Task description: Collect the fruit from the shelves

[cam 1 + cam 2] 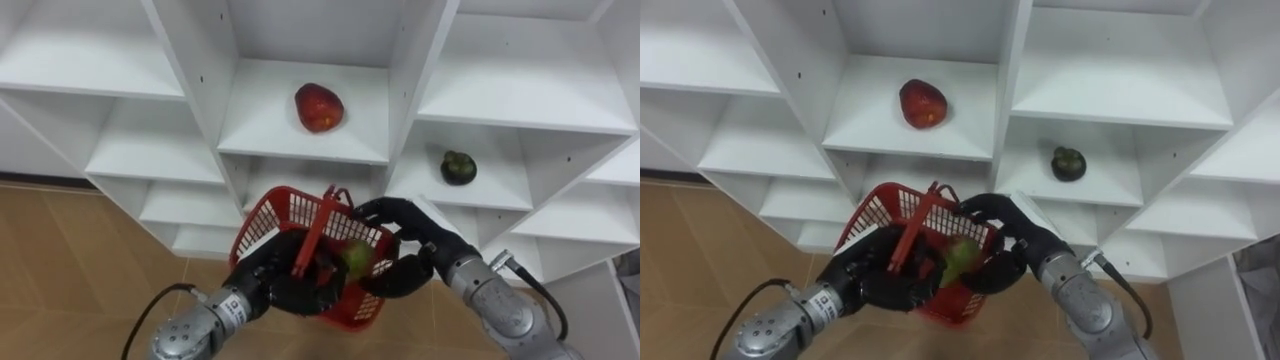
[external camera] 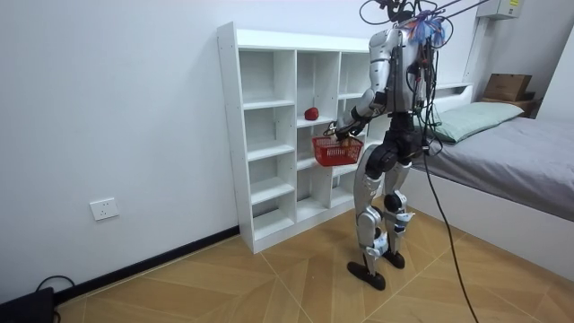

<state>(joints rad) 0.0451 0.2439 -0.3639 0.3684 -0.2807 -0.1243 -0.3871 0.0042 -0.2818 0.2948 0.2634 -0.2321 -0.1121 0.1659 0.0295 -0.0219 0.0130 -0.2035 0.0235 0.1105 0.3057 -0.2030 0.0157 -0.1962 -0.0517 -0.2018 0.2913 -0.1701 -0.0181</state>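
Observation:
A red plastic basket [image 1: 272, 218] hangs in front of the white closet [image 1: 190, 60]. My left hand [image 1: 280, 288] is shut on its handle from below left. My right hand [image 1: 405, 245] reaches over the basket's right rim, fingers and thumb opening to let a small green fruit [image 1: 356, 258] drop into the basket. A red apple [image 1: 319, 107] lies on the middle shelf above the basket. A dark green round fruit [image 1: 459, 167] sits one compartment to the right, a little lower. In the room view I stand upright facing the closet with the basket [image 2: 336, 150] at waist height.
The closet's other compartments hold nothing; upright dividers [image 1: 412, 90] separate the two fruits. A bed [image 2: 520, 152] stands close behind me at the room view's right. Wooden floor [image 1: 70, 270] lies below the shelves.

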